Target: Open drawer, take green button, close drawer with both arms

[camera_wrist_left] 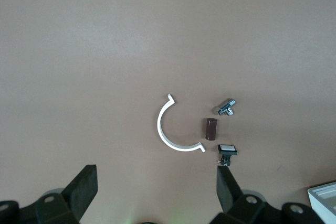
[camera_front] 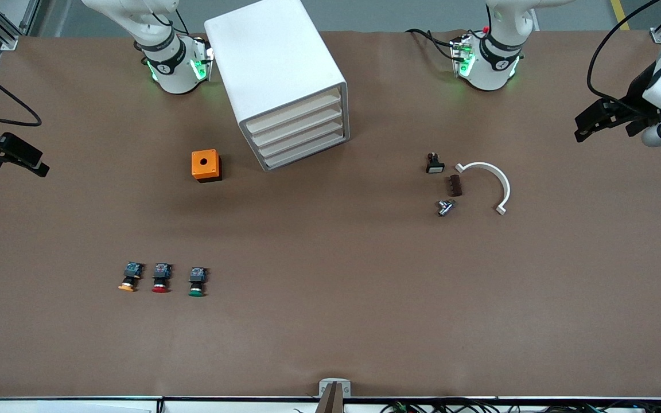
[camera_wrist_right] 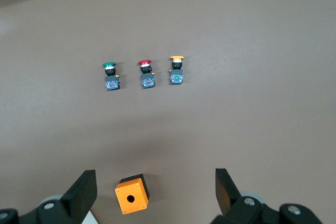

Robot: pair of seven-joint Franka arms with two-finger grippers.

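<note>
While the shut cream-fronted third drawer (camera_front: 302,139) waits upper centre, left gripper (camera_front: 600,121) and right gripper (camera_front: 20,155) hover wide open, empty; a square, level pull should suit.

Front camera high, faces arms; wrist cameras look down at table (camera_front: 330,332).

Illumination even, moderately bright, diffuse overhead source. Table (camera_front: 330,321) brown, matte, no glare. Cabinet (camera_front: 276,74) top near overexposure; soft short shadow beside cabinet on table, toward front camera. Orange box (camera_front: 206,166) casts faint shadow away from cabinet. Green indicator glow at both arm bases, spilling onto table near cabinet. Front view sharp. Wrist views slightly soft; finger (camera_wrist_left: 81,190) dark, underexposed, somewhat blurred.
</note>
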